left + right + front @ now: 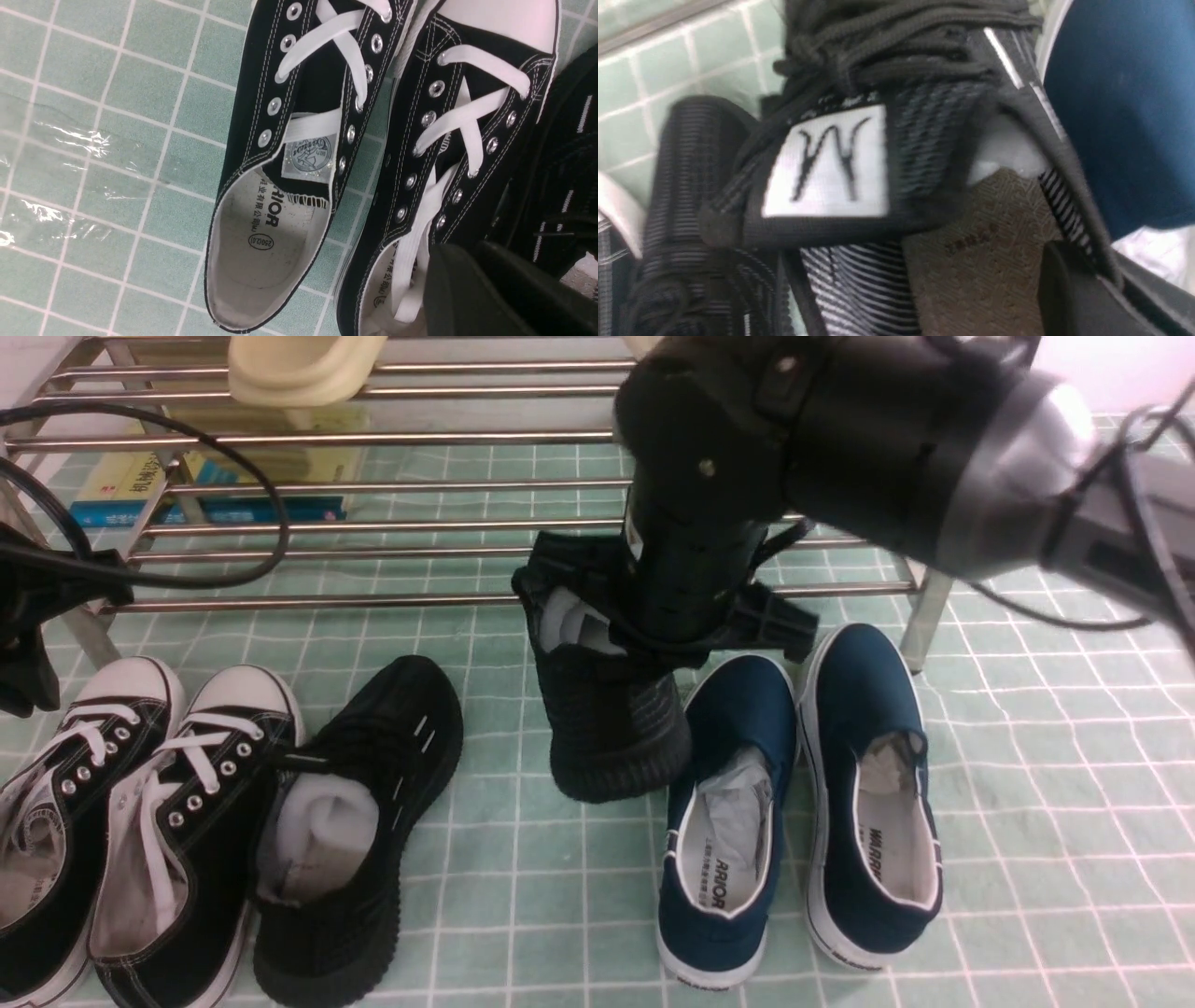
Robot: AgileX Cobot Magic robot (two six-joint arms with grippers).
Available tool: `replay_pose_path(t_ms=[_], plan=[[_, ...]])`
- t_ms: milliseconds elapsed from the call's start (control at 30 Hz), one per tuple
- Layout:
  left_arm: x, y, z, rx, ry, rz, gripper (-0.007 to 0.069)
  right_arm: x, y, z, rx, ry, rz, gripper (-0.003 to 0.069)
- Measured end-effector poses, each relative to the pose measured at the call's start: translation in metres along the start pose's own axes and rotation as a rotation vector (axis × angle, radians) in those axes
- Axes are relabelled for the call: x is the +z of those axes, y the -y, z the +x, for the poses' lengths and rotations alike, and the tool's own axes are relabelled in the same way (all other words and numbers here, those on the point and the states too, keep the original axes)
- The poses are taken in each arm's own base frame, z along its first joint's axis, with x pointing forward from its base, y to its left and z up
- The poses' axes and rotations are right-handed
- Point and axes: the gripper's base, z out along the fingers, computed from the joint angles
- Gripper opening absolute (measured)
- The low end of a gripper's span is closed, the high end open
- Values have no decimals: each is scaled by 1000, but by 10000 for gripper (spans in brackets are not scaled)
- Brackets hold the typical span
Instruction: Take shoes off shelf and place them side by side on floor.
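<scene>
One black knit shoe point(355, 821) lies flat on the green gridded floor point(1027, 756), beside the canvas sneakers. The other shoe point(611, 728) hangs heel-down between it and the navy slip-ons, its heel above the floor. My right gripper point(658, 649) is shut on this shoe's collar. The right wrist view shows its tongue logo point(831, 163) and insole, with the gripper point(1101, 280) clamped on the side wall. My left gripper point(21, 681) hovers at the far left, shut and holding nothing point(472, 254). The silver shelf point(373, 527) stands behind.
Black canvas sneakers with white laces point(112, 803) sit at the front left. Navy slip-ons point(803, 784) sit to the right of the held shoe. A beige item point(299, 369) rests on the shelf. Books point(205, 490) lie under it. A black cable point(261, 513) loops at the left.
</scene>
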Motion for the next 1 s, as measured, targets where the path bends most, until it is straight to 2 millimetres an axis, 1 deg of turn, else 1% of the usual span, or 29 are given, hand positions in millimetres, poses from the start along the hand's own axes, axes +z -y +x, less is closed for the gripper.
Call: replay_pose_path(t_ms=[33,67,167,200,267,400,500,567,600,633,733,1000], plan=[[0,0,0,0,0,0,80,1,0,0,3,-3,2,2],[0,0,0,0,0,0,82,8,-2,4,12,-21,11,3],[0,0,0,0,0,0,85,21,-6,14,14,-42,30,4],[0,0,0,0,0,0,85,22,-6,14,16,-42,31,4],[0,0,0,0,-1,0,85,32,-8,22,31,-65,43,6],[0,0,0,0,-1,0,89,41,-12,32,39,-106,47,10],[0,0,0,0,-1,0,89,41,-14,38,33,-118,44,10],[0,0,0,0,-1,0,89,38,-17,50,13,-132,44,13],[0,0,0,0,-1,0,89,38,-17,50,13,-133,44,13],[0,0,0,0,-1,0,89,37,-19,58,-2,-141,53,15],[0,-1,0,3,1,-7,89,35,-18,65,-13,-157,77,18],[0,-2,0,11,3,-25,90,35,-16,66,-18,-160,100,24]])
